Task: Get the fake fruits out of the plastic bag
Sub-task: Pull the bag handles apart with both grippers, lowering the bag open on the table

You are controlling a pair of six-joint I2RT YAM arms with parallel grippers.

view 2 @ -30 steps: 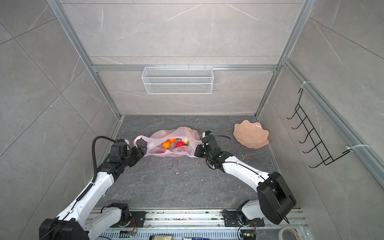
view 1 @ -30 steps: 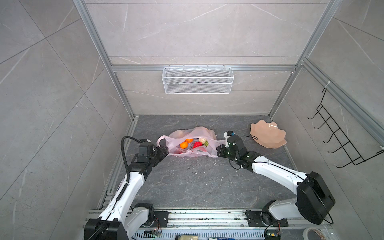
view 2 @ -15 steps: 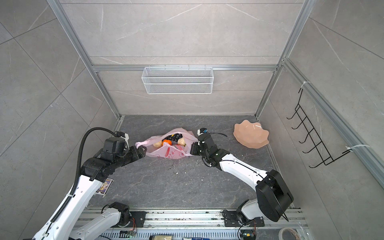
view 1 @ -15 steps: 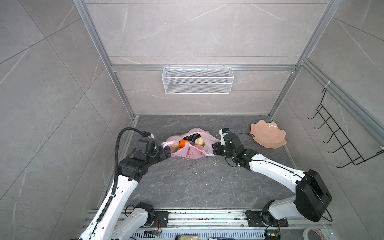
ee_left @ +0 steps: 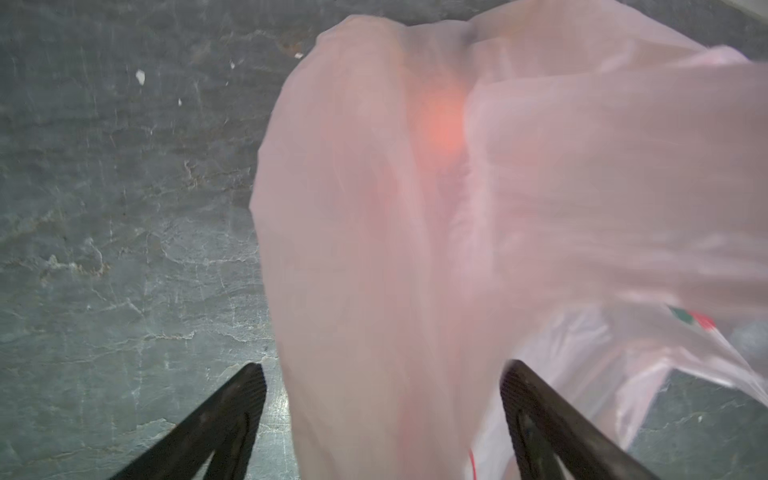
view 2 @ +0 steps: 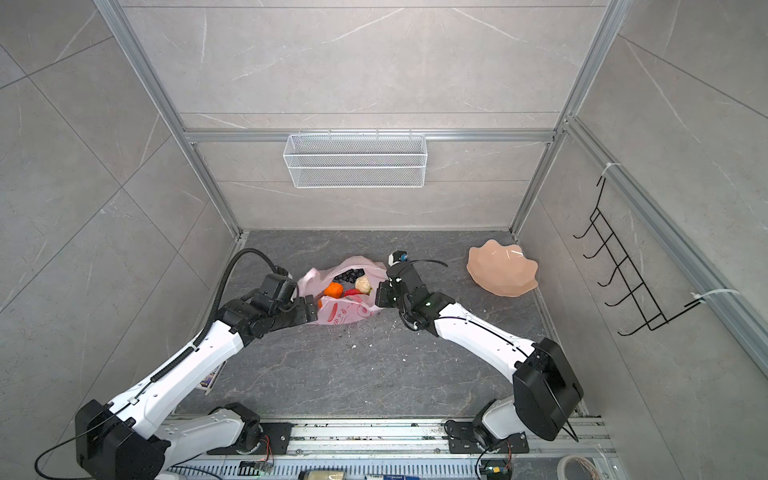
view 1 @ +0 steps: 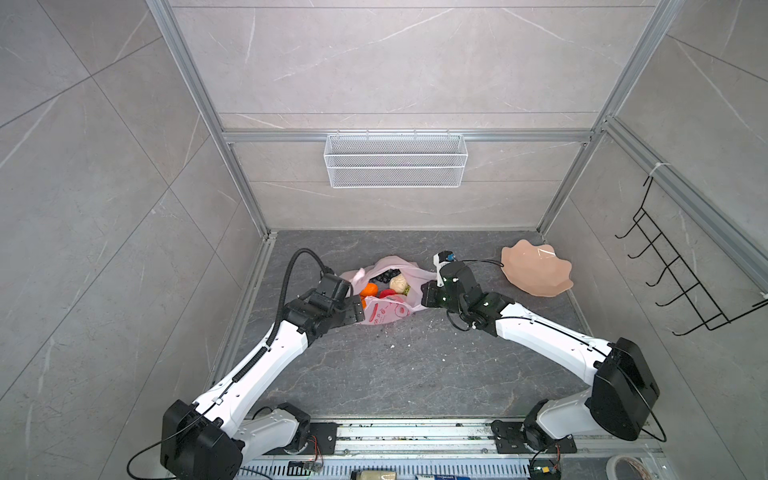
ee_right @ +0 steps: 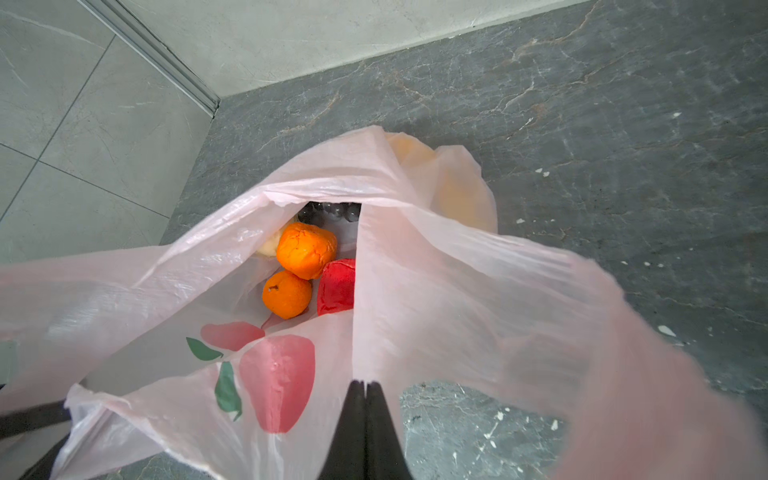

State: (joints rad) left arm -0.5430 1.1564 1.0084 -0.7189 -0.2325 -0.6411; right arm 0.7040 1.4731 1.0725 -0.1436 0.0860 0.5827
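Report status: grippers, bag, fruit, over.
Left gripper open, bag film between jaws. Right gripper shut on plastic bag. Fake fruits inside, none out. Held film drapes across part of opening.

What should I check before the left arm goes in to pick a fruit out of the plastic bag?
1. Right gripper shut on the plastic bag: ok.
2. Left gripper free to pick: ok, jaws apart, though bag film lies between them.
3. Bag mouth open: ok; an orange and the red apple show in the right wrist view.
4. Anything taken out yet: not ok, nothing lies outside the bag in both top views.
5. Clear path past the film to the orange: cannot tell.
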